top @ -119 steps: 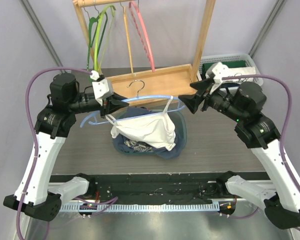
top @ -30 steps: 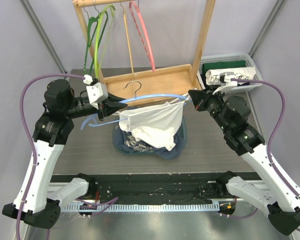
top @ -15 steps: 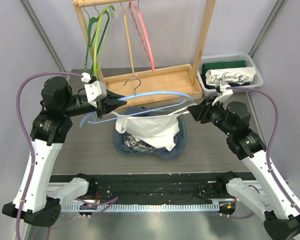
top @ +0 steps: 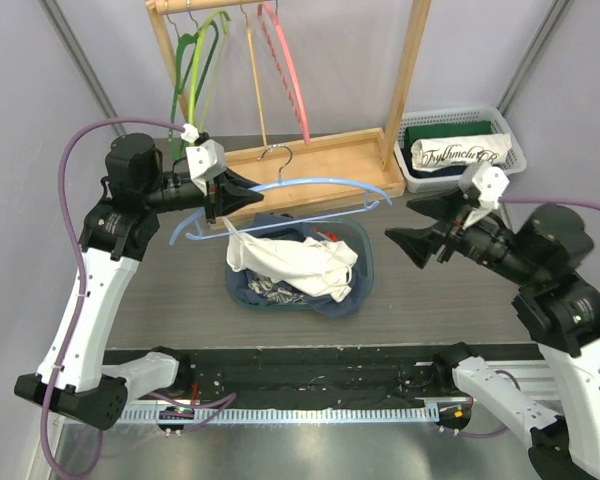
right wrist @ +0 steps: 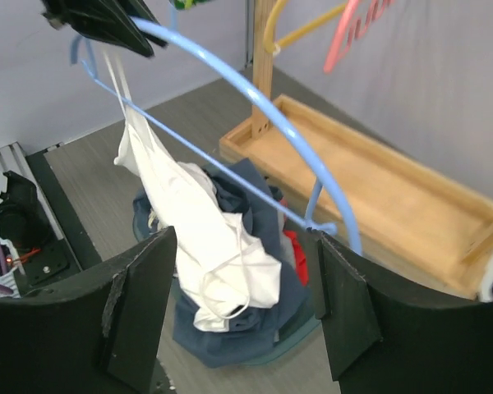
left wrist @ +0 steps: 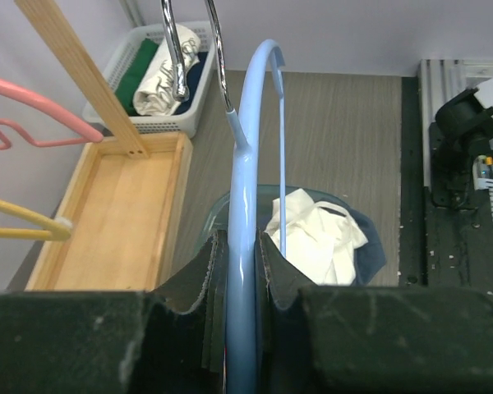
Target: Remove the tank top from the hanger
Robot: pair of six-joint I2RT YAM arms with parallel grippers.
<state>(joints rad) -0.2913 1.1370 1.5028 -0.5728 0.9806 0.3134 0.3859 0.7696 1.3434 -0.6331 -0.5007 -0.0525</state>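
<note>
My left gripper [top: 235,192] is shut on the light blue hanger [top: 320,185], held level above the basket; in the left wrist view the hanger [left wrist: 246,148] runs straight out between the pads [left wrist: 241,254]. The white tank top [top: 290,262] lies slumped over the clothes in the basket. In the right wrist view one end of the tank top [right wrist: 205,246] still reaches up to the hanger [right wrist: 255,90] close to the left gripper. My right gripper [top: 420,225] stands open and empty to the right of the hanger's free end, jaws wide in its own view [right wrist: 242,312].
A round blue basket [top: 368,262] of dark clothes sits mid-table. Behind it stands a wooden rack with a tray [top: 300,160] and green [top: 195,70], yellow [top: 255,80] and pink [top: 285,60] hangers. A white basket [top: 460,150] of folded clothes is at the back right.
My right gripper opened, let go of the tank top and drew back to the right. The stretched top dropped onto the basket. The left gripper lifted the hanger slightly.
</note>
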